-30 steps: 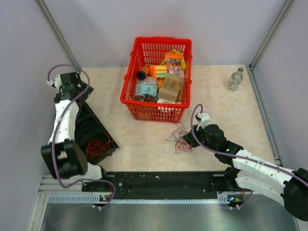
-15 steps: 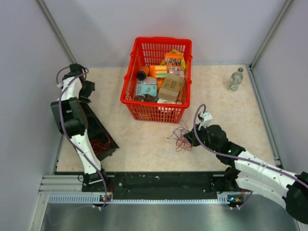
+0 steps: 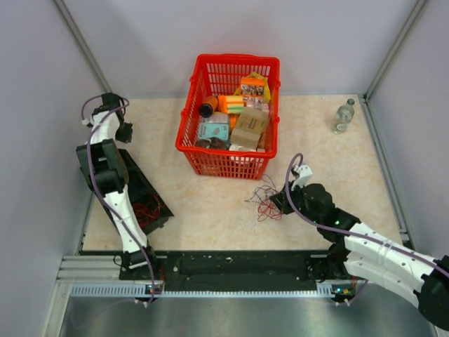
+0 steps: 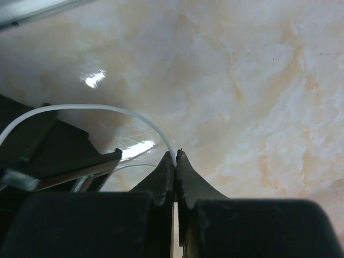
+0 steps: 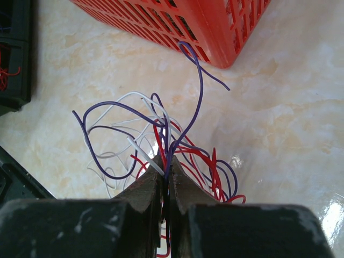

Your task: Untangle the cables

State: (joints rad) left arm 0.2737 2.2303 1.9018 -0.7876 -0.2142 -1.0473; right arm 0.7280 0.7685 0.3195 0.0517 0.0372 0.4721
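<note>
Both clamped: our right pincer [image 5: 167, 171] grips the cables [image 5: 156, 134] tangled just ahead on the desk [image 5: 279, 107]; our left pincer [image 4: 175, 157] nips one white wire [image 4: 97, 106]. We judge strand-separating underway; next, laying the white wire in the black tray.

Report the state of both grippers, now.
Left gripper: shut on a single white wire.
Right gripper: shut on a bundle of red, white and purple wires.

The pale marbled desk [image 3: 210, 210] carries a red basket [image 3: 231, 163] at the middle back, a clear bottle [image 3: 343, 116] near the far right corner, a black tray [image 3: 156, 199] at the left edge, and the cables [image 3: 263, 200] just before the basket.
</note>
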